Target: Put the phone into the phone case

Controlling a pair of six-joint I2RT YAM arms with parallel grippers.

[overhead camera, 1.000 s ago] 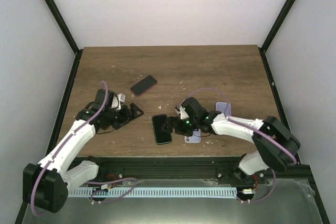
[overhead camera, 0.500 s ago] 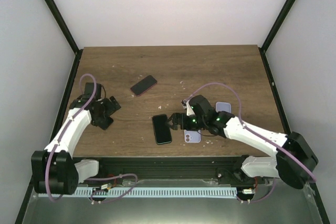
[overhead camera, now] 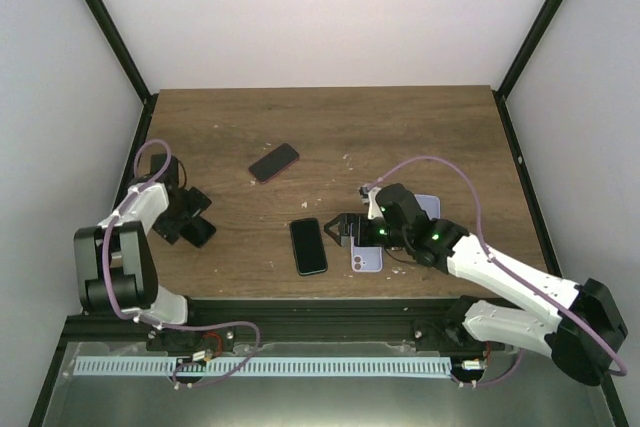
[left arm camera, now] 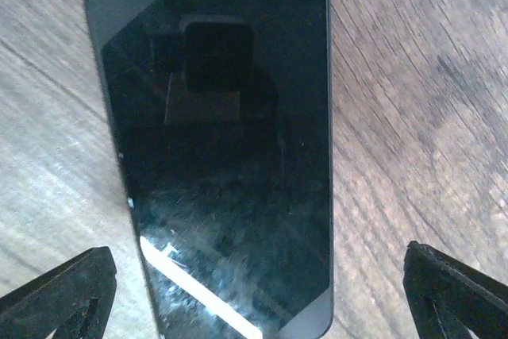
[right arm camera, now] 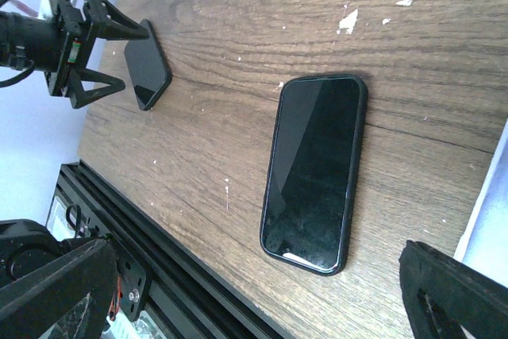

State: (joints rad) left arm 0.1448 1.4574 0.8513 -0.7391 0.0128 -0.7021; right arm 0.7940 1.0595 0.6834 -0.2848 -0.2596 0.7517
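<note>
A black phone (overhead camera: 309, 245) with a raised dark rim lies face up near the table's front centre; it also shows in the right wrist view (right arm camera: 315, 171). A lavender case (overhead camera: 366, 260) lies just right of it. My right gripper (overhead camera: 342, 230) is open and empty, hovering between them, its fingers wide apart in the right wrist view (right arm camera: 255, 275). A second black phone (overhead camera: 198, 233) lies at the far left. My left gripper (overhead camera: 188, 215) is open just above it, and that phone (left arm camera: 222, 156) fills the left wrist view between the spread fingertips (left arm camera: 71, 287).
A dark phone with a reddish edge (overhead camera: 274, 161) lies further back on the table. Another lavender piece (overhead camera: 428, 207) lies behind the right arm. The table's black front rail (overhead camera: 320, 307) runs close to the phones. The left frame post (overhead camera: 135, 162) stands beside the left gripper.
The left arm has swung from near the table's centre to the far left edge, over the second black phone. The right gripper has drawn back a little to the right, still partly covering the lavender case.
</note>
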